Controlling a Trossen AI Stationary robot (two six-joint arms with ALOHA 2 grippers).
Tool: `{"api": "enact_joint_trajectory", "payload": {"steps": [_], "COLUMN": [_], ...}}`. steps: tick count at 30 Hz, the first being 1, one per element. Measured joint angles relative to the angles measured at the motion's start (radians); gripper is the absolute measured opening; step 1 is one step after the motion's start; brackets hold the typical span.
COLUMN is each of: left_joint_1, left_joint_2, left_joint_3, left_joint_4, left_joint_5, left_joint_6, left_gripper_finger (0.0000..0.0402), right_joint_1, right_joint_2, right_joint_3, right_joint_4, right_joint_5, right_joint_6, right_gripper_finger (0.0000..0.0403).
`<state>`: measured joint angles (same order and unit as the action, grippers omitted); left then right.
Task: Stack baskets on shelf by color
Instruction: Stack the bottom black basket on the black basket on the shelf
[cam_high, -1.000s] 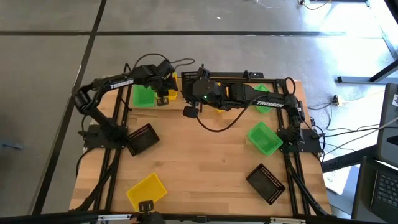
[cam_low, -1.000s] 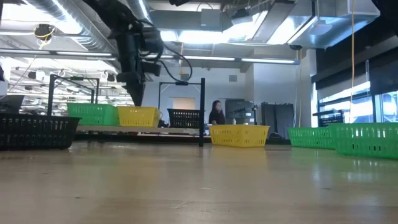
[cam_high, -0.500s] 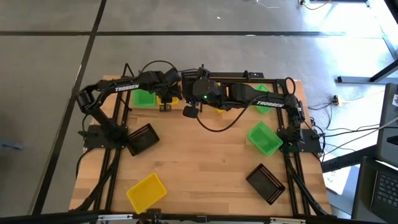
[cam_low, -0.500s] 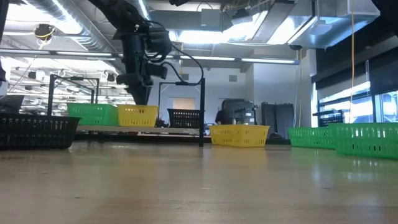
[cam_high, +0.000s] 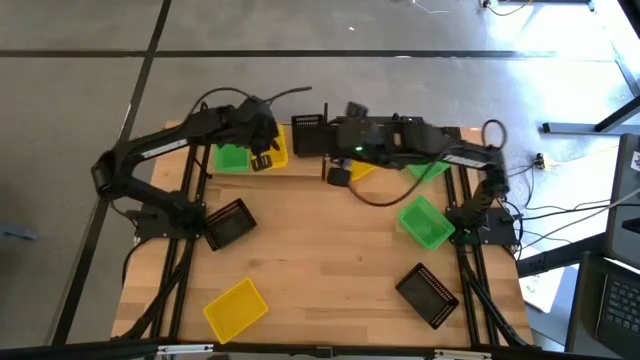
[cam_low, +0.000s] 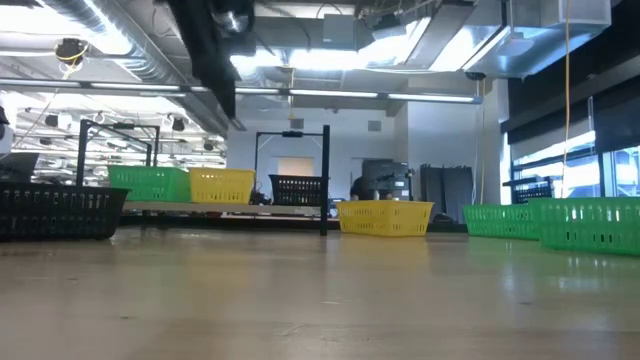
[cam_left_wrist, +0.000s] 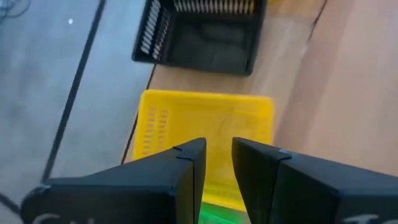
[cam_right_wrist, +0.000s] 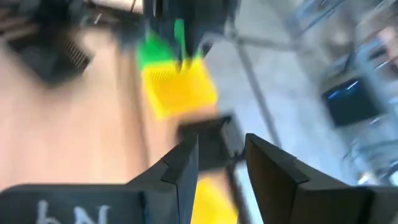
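My left gripper (cam_high: 262, 158) hovers above the yellow basket (cam_high: 277, 148) on the shelf (cam_low: 200, 207) along the table's far edge. Its fingers are a little apart and hold nothing; in the left wrist view that yellow basket (cam_left_wrist: 208, 134) lies below my left gripper (cam_left_wrist: 217, 155), with the black basket (cam_left_wrist: 205, 37) beyond. A green basket (cam_high: 232, 157) stands to the yellow one's left and the black basket (cam_high: 308, 135) to its right. My right gripper (cam_high: 339, 174) hangs empty and slightly open near the far edge, beside another yellow basket (cam_high: 366, 168); the right wrist view is blurred.
Loose on the tabletop lie a green basket (cam_high: 425, 222), a black basket (cam_high: 428, 293), another black basket (cam_high: 230, 222) and a yellow basket (cam_high: 235, 305). A further green basket (cam_high: 427, 168) sits under the right arm. The table's middle shows bare wood.
My left gripper has risen above the yellow basket on the shelf, leaving the low view's lower part. My right arm has swung toward the table's right and far edge, carrying its gripper away from the black basket; it is still moving, as the blur shows.
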<state>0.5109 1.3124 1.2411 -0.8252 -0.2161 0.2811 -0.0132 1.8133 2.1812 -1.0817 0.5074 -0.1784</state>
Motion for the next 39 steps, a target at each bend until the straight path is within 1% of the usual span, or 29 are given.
{"api": "enact_joint_trajectory", "payload": {"steps": [5, 7, 8, 9, 12, 13, 16, 18, 20, 22, 27, 34, 39], "left_joint_1": [-0.103, -0.143, -0.162, -0.18, -0.222, -0.232, -0.261, -0.281, -0.298, -0.312, -0.343, -0.36, -0.36], "left_joint_2": [-0.101, -0.129, -0.144, -0.158, -0.183, -0.191, -0.214, -0.236, -0.249, -0.264, -0.287, -0.294, -0.293], "left_joint_3": [0.0, 0.0, 0.0, 0.0, 0.002, 0.001, 0.001, 0.0, 0.001, 0.0, 0.0, 0.0, 0.0], "left_joint_4": [-0.009, -0.006, -0.007, -0.006, 0.0, -0.003, 0.0, -0.008, 0.007, 0.0, 0.0, 0.007, 0.003], "left_joint_5": [0.002, 0.002, 0.002, 0.002, 0.002, 0.003, 0.009, 0.056, 0.12, 0.143, 0.14, 0.127, 0.126], "left_joint_6": [-0.113, -0.124, -0.131, -0.143, -0.191, -0.217, -0.289, -0.308, -0.322, -0.342, -0.361, -0.36, -0.36], "left_gripper_finger": [0.007, 0.007, 0.007, 0.007, 0.007, 0.007, 0.007, 0.007, 0.007, 0.007, 0.007, 0.007, 0.007], "right_joint_1": [0.001, 0.017, 0.03, 0.046, 0.097, 0.116, 0.177, 0.214, 0.249, 0.283, 0.357, 0.402, 0.425], "right_joint_2": [-0.058, -0.059, -0.059, -0.067, -0.087, -0.087, -0.1, -0.109, -0.115, -0.115, -0.124, -0.147, -0.146], "right_joint_3": [0.002, 0.001, -0.005, -0.023, -0.075, -0.09, -0.174, -0.221, -0.275, -0.334, -0.523, -0.738, -0.872], "right_joint_4": [-0.363, -0.493, -0.506, -0.478, -0.473, -0.489, -0.484, -0.487, -0.49, -0.487, -0.468, -0.344, -0.206], "right_joint_5": [-0.185, -0.254, -0.287, -0.329, -0.576, -0.641, -0.733, -0.79, -0.826, -0.855, -0.842, -0.832, -0.823], "right_joint_6": [0.175, 0.2, 0.197, 0.178, 0.071, 0.054, 0.043, 0.041, 0.065, 0.07, 0.064, 0.037, 0.039], "right_gripper_finger": [0.013, 0.013, 0.013, 0.013, 0.013, 0.013, 0.013, 0.013, 0.013, 0.0129, 0.013, 0.013, 0.013]}}
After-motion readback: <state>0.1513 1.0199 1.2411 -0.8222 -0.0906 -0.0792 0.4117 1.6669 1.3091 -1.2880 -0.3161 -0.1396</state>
